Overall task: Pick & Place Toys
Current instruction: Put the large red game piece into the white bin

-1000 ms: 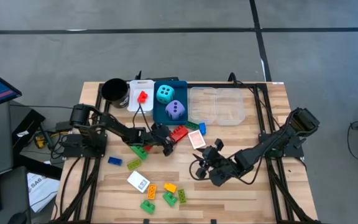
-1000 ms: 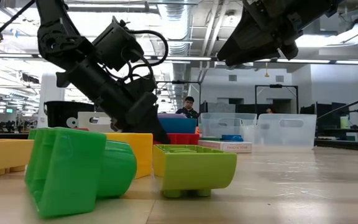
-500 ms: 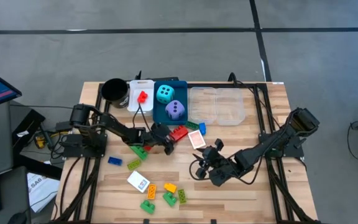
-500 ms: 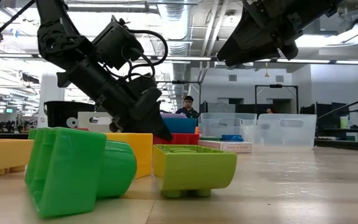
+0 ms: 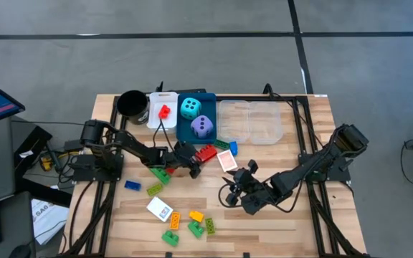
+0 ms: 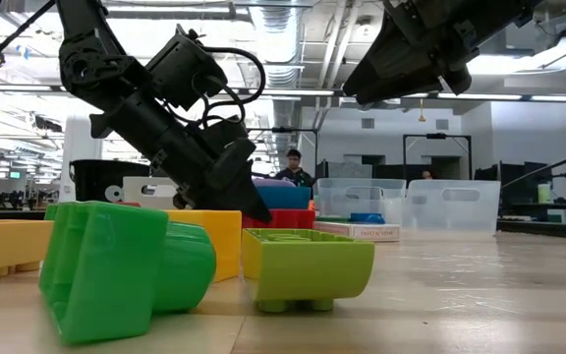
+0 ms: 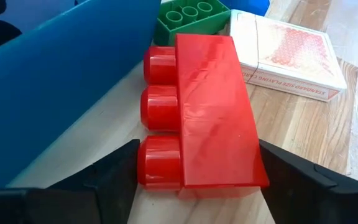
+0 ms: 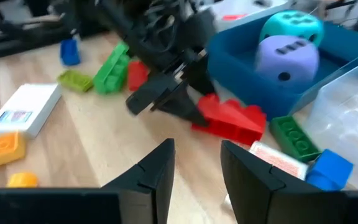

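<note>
Left gripper [image 5: 192, 163] sat low at the table's middle with its fingers [image 7: 114, 177] spread to either side of a red brick [image 7: 201, 118], one on each long side, clamped on it. That red brick lay on the wood against the near wall of the blue tray [image 5: 185, 132], its three studs facing the tray. Inside the blue tray sat a cyan die [image 5: 190, 108] and, nearer, a purple die [image 5: 203, 128]. Left of it, a white tray [image 5: 155, 115] held a small red brick [image 5: 164, 111], and a black round cup [image 5: 131, 104] stood farther left. Just beyond the red brick lay a dark green brick [image 7: 192, 17] and a pink-backed pack of playing cards [image 7: 288, 56]. A green brick [image 5: 160, 173] lay just left of the left gripper. Toward the near edge were a blue brick [image 5: 133, 185], a lime brick [image 5: 154, 189], a white card box [image 5: 159, 209], and orange [image 5: 174, 219], yellow [image 5: 196, 216] and green bricks [image 5: 171, 237]. A clear tray [image 5: 249, 120] stood right of the blue one. Right gripper [image 5: 236, 188] hung above the table to the right of centre, its fingers [image 8: 157, 174] slightly apart and grasping nothing.
</note>
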Robot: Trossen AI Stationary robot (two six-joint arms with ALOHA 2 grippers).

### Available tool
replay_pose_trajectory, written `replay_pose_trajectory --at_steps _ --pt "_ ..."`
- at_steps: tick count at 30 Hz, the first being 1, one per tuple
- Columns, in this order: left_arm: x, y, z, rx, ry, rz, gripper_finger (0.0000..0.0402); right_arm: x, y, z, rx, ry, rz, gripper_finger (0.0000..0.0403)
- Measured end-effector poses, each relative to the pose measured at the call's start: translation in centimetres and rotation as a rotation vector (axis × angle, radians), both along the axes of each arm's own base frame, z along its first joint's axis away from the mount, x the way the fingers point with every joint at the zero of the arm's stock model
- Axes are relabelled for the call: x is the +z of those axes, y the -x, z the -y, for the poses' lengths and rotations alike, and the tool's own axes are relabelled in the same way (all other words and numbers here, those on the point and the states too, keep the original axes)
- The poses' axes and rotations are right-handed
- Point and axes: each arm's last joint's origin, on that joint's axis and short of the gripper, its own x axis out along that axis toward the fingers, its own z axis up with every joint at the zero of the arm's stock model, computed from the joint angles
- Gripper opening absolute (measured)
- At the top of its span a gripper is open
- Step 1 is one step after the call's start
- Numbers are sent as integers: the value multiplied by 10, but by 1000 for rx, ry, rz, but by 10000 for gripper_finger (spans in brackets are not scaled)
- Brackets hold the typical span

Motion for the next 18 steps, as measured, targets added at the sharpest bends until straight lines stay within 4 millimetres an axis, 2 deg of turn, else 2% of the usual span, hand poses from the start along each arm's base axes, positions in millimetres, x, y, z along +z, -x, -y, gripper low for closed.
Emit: replay_pose_trajectory --at_steps 4,10,14,18 --pt "0 0 1 -22 16 3 267 2 3 -3 -57 23 56 126" --pt "6 -2 2 -58 43 44 274 4 9 -12 -78 75 99 126" --pt "24 -1 4 -93 66 101 271 6 9 -14 -96 66 141 126" --pt "57 3 6 -158 65 200 267 7 8 -15 -96 80 146 126"
